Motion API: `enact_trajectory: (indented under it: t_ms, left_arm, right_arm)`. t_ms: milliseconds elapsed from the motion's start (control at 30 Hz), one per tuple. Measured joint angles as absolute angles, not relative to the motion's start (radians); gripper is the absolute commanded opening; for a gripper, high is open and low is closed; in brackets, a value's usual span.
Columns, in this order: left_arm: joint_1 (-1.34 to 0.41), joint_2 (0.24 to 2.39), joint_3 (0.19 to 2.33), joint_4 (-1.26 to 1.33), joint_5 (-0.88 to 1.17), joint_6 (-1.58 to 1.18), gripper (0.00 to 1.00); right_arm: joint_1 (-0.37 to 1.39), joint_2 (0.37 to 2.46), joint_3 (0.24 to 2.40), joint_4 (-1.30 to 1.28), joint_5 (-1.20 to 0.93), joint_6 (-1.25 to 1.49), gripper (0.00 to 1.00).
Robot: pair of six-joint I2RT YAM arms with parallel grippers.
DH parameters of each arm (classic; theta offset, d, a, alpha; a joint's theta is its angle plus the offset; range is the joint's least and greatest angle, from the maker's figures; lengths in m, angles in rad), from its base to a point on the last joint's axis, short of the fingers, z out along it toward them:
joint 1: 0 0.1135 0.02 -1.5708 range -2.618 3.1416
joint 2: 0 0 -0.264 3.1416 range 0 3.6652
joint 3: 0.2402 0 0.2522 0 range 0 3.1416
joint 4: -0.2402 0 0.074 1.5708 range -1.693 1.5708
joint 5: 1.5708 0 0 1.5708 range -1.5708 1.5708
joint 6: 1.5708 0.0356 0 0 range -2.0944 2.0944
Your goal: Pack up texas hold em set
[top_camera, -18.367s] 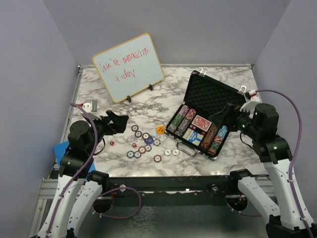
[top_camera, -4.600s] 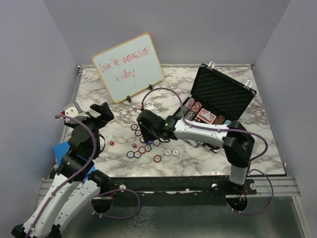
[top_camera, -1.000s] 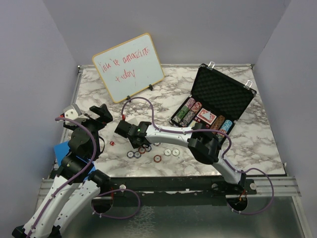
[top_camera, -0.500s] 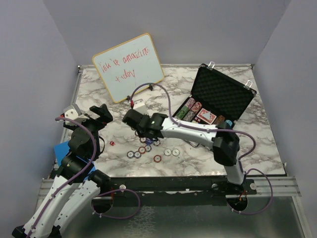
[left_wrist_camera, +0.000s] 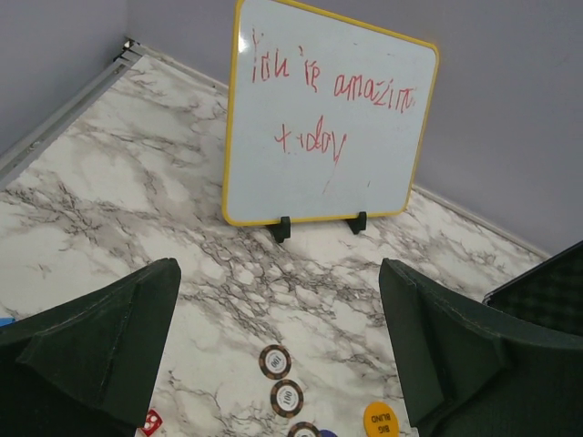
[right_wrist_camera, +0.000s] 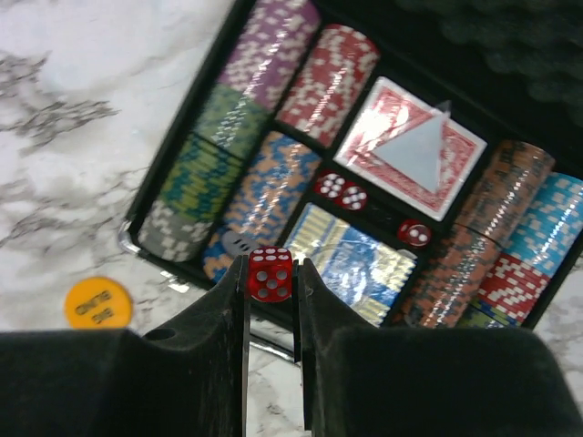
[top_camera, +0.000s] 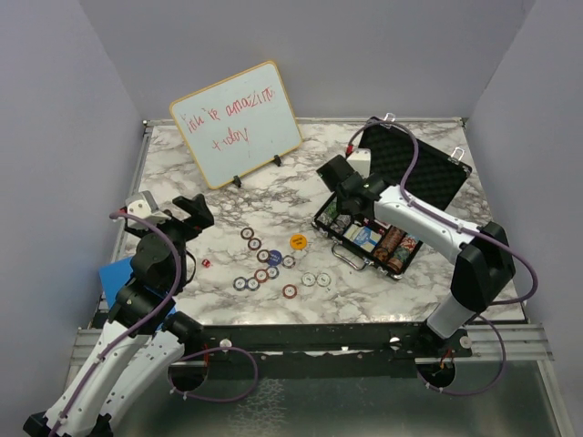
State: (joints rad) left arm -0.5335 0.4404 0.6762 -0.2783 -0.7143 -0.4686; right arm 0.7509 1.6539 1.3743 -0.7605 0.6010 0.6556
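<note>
The right hand (right_wrist_camera: 271, 284), a moment ago down among the loose chips (top_camera: 261, 273), is now over the open case (top_camera: 428, 182) at the right of the table. It pinches a red die (right_wrist_camera: 271, 272) between narrow fingers, above the case's near left chip rows. Inside, chip rows, cards and three dice already sit in their slots. Left to pack, I judge: this die, about a dozen chips, the orange disc (top_camera: 298, 241), another die (top_camera: 206, 263) further left, then the lid. The left hand (left_wrist_camera: 278, 350) hangs wide open, empty. From above, the arm hides the case's far left corner; the wrist view loses its near edge behind the fingers.
</note>
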Motion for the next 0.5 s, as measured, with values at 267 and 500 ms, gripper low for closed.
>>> enact_trajectory:
  t_ms: [267, 500]
  left_arm:
    - [-0.533, 0.446, 0.672, -0.278, -0.688, -0.473, 0.99]
    - [-0.533, 0.479, 0.672, -0.278, -0.688, -0.473, 0.99]
  right_arm:
    - [0.619, 1.639, 1.291, -0.77, 0.599, 0.738, 0.18]
    - [0.565, 1.639, 1.205, -0.758, 0.593, 0.794, 0.18]
